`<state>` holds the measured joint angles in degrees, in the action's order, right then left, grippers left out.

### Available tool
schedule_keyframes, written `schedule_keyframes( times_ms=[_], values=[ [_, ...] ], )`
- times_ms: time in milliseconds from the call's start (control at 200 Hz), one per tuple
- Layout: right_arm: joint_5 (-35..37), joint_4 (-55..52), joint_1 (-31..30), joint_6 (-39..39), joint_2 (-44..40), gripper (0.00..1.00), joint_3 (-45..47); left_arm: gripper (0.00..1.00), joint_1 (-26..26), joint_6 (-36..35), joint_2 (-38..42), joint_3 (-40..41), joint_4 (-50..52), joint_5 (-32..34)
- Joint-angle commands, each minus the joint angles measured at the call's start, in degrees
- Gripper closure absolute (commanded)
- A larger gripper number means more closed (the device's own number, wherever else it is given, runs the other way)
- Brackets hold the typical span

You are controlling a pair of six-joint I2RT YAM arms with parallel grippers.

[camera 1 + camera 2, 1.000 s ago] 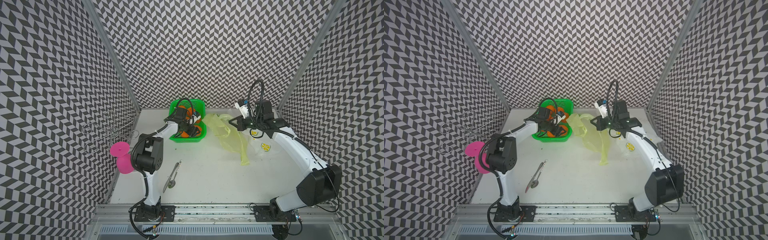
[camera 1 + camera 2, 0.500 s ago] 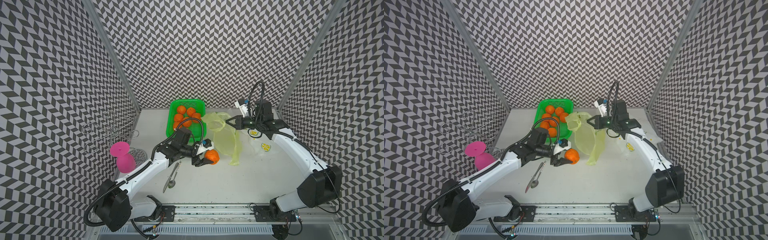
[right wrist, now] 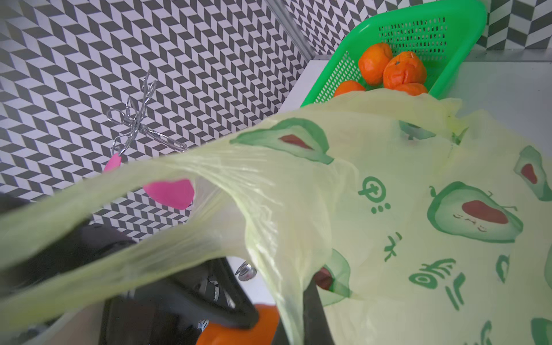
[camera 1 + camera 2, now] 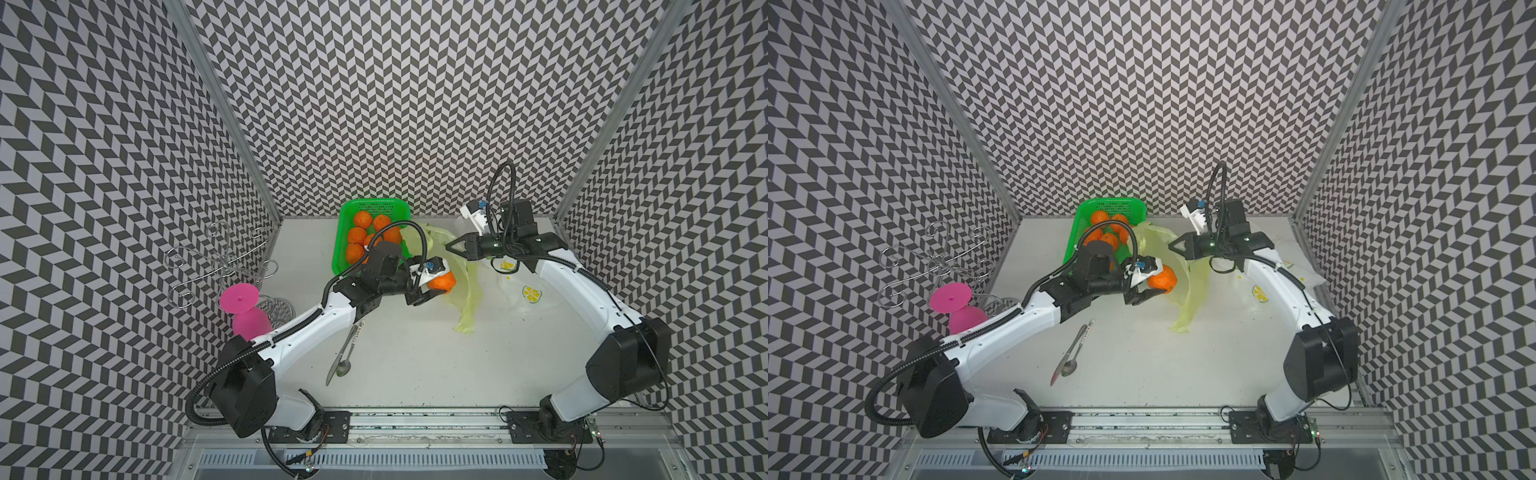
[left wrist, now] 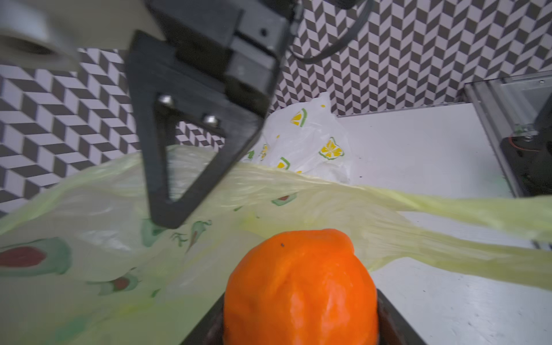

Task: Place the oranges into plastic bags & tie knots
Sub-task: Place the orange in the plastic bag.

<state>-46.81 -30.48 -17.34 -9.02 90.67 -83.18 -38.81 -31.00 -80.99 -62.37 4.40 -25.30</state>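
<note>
Top views: high over the front edge of the surface (image 4: 415,365), facing the back wall (image 4: 395,104), sharing the whole scene.
Wrist views: close, both showing the yellow-green bag (image 5: 89,209).

— What's printed on the yellow-green bag (image 3: 418,209)?
— Green avocados with red-brown pits. The white bag (image 5: 307,140) has yellow lemon slices.
— And the basket (image 4: 374,205)?
— Green mesh. The orange (image 5: 298,286) is bright orange.

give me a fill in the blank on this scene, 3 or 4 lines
1. The left end effector grips an ____.
2. The right end effector is shut on the yellow-green bag, printed with ____.
3. The other oranges lie in a ____ basket.
4. The white bag shows ____ slices.
Missing: orange; avocados; green; lemon.
</note>
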Motion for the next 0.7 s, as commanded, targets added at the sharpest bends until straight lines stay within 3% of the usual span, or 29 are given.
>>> schedule_keyframes(
  times_ms=[0,155,305,696],
  values=[
    [-6.3,3.0,-0.1,-0.4,-0.9,1.0,0.8,0.55,-0.2,-1.1,0.1,0.7,-7.3,6.5],
    [-13.4,8.5,-0.1,-6.0,-2.5,1.0,3.5,0.49,-1.0,-4.9,-2.3,3.0,-12.5,14.7],
    [-15.2,10.7,0.1,-8.4,-4.2,1.0,5.6,0.47,-0.9,-8.4,-3.4,5.0,-13.2,17.9],
    [-9.3,10.9,2.9,-5.9,-6.4,1.0,10.7,0.33,-0.9,-8.1,-5.6,5.4,-9.6,8.9]
  ],
)
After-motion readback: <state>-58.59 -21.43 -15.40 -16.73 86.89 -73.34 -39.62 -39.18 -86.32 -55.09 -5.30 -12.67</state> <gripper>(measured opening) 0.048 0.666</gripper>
